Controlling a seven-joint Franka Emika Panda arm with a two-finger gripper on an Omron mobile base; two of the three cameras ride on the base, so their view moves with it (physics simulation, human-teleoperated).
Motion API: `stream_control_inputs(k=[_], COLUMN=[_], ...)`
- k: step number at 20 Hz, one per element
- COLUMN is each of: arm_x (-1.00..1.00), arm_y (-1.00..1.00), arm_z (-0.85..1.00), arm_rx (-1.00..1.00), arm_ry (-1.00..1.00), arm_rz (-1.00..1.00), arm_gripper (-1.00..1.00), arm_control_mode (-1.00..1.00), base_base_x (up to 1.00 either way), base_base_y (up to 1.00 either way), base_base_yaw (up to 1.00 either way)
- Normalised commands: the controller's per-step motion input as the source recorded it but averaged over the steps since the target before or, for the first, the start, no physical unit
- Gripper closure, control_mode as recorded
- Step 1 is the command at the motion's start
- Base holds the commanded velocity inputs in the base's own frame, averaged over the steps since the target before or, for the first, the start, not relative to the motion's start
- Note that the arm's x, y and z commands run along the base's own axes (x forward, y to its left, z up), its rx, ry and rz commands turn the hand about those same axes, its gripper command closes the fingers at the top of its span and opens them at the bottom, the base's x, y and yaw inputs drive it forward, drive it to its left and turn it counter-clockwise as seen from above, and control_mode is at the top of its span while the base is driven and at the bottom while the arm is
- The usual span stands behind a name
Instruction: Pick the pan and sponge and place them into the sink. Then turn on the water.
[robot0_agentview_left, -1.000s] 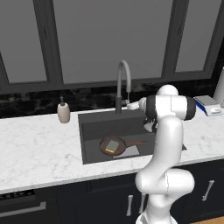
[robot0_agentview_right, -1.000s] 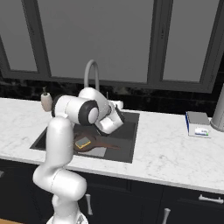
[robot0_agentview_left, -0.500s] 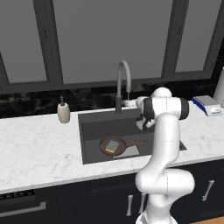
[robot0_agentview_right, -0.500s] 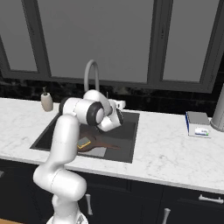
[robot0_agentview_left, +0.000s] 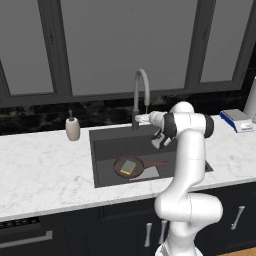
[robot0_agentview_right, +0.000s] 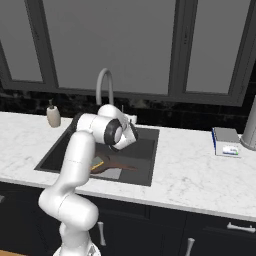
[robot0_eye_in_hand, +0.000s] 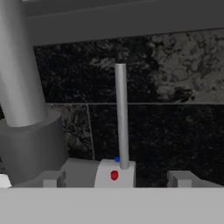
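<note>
The gripper (robot0_eye_in_hand: 116, 179) is standing wide, its two fingertips (robot0_eye_in_hand: 51, 178) flanking the base of the faucet lever (robot0_eye_in_hand: 120, 118) without touching it — nothing is held. The faucet (robot0_agentview_left: 140, 95) is rising at 10 o'clock of the lever. The pan (robot0_agentview_left: 131, 166) is lying on the floor of the sink (robot0_agentview_left: 102, 150), at 7 o'clock from the hand, carrying the sponge (robot0_agentview_left: 129, 167) — its handle is pointing toward 3 o'clock.
</note>
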Motion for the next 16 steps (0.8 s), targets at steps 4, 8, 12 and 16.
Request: stream_control_inputs(k=[4, 8, 12, 16], arm_x=[0.26, 0.23, 0.26, 0.05], arm_y=[-0.18, -0.32, -0.3, -0.45], arm_z=[-0.33, -0.26, -0.21, -0.3], arm_rx=[0.09, 0.04, 0.0, 0.03], arm_ry=[-0.16, -0.1, -0.06, -0.09], arm_rz=[0.16, 0.07, 0.05, 0.08], arm_gripper=[-1.0, -1.0, -1.0, -1.0], arm_control_mode=[-1.0, -1.0, -1.0, -1.0], base_base_x=[0.0, 0.0, 0.0, 0.0], base_base_y=[0.0, 0.0, 0.0, 0.0], base_base_yaw=[0.0, 0.0, 0.0, 0.0])
